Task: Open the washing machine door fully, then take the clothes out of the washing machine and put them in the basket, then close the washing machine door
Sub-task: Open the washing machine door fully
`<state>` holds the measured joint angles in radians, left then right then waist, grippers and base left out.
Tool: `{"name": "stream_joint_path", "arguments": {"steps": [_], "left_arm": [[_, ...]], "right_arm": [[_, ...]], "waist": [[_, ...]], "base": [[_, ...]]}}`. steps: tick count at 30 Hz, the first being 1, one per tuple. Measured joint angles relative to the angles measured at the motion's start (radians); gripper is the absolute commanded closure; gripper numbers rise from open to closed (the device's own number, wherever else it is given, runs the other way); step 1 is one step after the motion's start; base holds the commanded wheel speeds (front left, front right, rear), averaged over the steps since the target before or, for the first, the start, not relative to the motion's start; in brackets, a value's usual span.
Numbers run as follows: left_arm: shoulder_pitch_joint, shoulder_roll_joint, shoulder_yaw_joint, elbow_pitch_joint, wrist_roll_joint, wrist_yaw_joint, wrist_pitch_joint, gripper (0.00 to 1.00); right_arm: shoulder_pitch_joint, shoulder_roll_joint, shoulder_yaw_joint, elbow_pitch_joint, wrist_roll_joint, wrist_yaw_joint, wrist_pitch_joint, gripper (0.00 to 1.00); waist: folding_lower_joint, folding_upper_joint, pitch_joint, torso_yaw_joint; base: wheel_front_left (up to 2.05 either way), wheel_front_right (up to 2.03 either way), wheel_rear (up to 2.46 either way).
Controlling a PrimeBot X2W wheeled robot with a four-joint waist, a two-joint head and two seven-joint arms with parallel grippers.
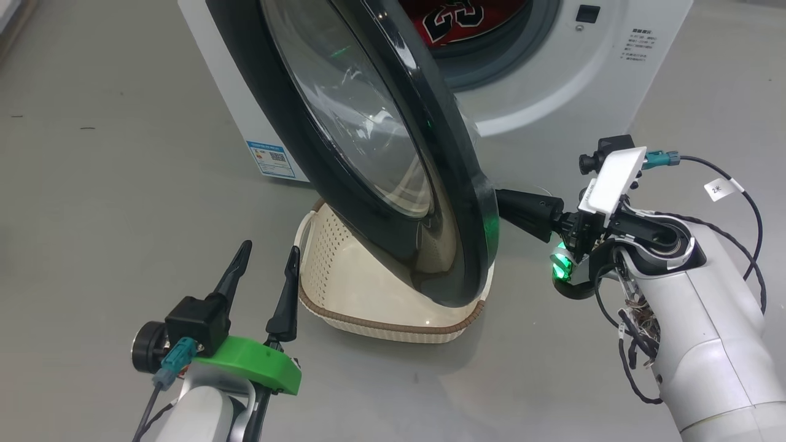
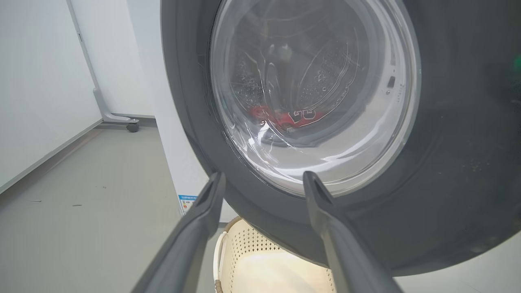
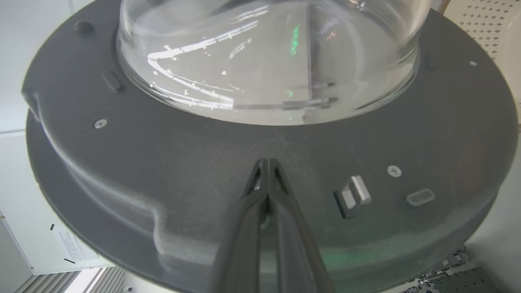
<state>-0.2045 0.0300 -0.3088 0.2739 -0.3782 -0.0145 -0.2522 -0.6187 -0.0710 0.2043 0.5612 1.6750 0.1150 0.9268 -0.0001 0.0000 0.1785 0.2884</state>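
Note:
The white washing machine (image 1: 540, 92) stands at the top of the head view, red clothes (image 1: 457, 18) lying in its drum. The washing machine door (image 1: 288, 141) is swung partway out, its lower edge hanging over the cream basket (image 1: 381, 322) on the floor. My right gripper (image 1: 509, 205) is shut with nothing held, its tips (image 3: 266, 165) pressed against the door's dark inner face (image 3: 163, 162) below the glass bowl (image 3: 268, 53). My left gripper (image 1: 270, 252) stands open beside the basket's left end, apart from the door. Its wrist view shows its fingers (image 2: 211, 195) before the door glass (image 2: 313, 93) and the clothes (image 2: 285, 118) through it.
Grey floor (image 1: 92, 184) spreads left of the machine. A white panel on a wheeled foot (image 2: 118, 118) stands behind it. The door's latch (image 3: 354, 195) sits right of my right fingers. Cables (image 1: 743, 202) loop off the right forearm.

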Motion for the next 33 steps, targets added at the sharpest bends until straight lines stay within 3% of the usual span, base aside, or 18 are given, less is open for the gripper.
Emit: {"name": "stream_joint_path", "arguments": {"steps": [13,33], "left_arm": [[0.018,0.002,-0.013,0.000,0.000,0.000,0.000,0.00],[0.046,0.003,-0.021,0.004,0.000,0.010,0.000,0.00]], "right_arm": [[0.069,0.001,0.041,-0.043,0.057,0.001,-0.019,1.00],[0.147,0.004,0.188,-0.122,0.178,0.004,-0.077,1.00]], "waist": [[0.0000,0.0000,-0.028,0.067],[0.0000,0.0000,-0.063,0.153]], "base": [[0.00,0.00,0.00],[0.00,0.00,0.00]]}}
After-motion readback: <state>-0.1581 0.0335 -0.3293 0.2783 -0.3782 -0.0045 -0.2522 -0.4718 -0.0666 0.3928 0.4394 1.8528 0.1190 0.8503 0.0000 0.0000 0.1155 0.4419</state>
